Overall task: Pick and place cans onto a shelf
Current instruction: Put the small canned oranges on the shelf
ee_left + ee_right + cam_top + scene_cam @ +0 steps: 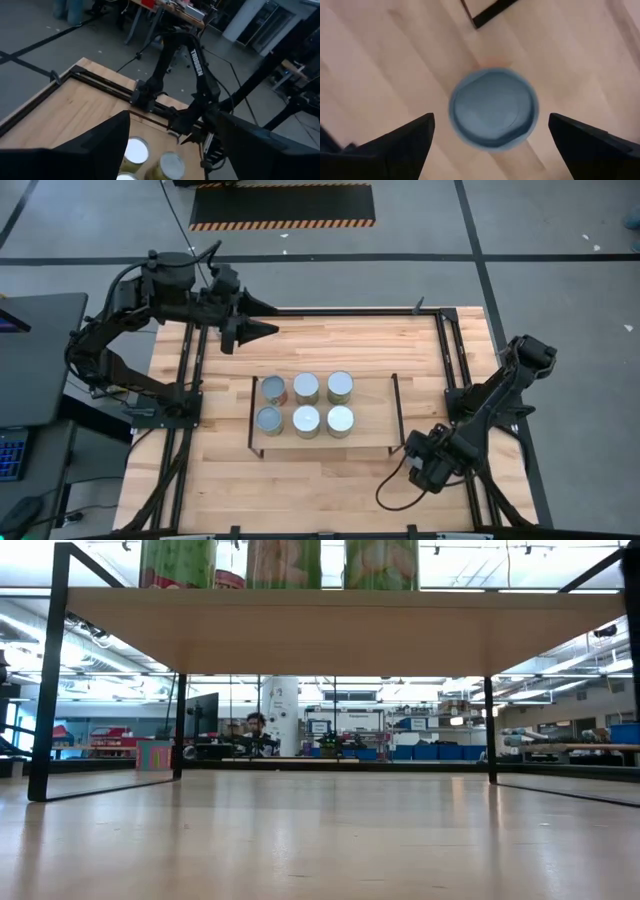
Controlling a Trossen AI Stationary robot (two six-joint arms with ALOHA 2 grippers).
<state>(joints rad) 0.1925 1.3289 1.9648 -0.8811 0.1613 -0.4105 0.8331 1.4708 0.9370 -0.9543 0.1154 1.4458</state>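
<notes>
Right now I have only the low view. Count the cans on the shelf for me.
Observer: Six cans stand on the shelf, in two rows of three.
Operator: Locate the right claw.
Observer: The right claw hangs beyond the shelf's right end, over the table.
Operator: Say what is under it.
Observer: Its wrist view shows a seventh can upright on the table, between the open fingers and not touched by them. The left claw waits open beyond the shelf's far left corner.
</notes>
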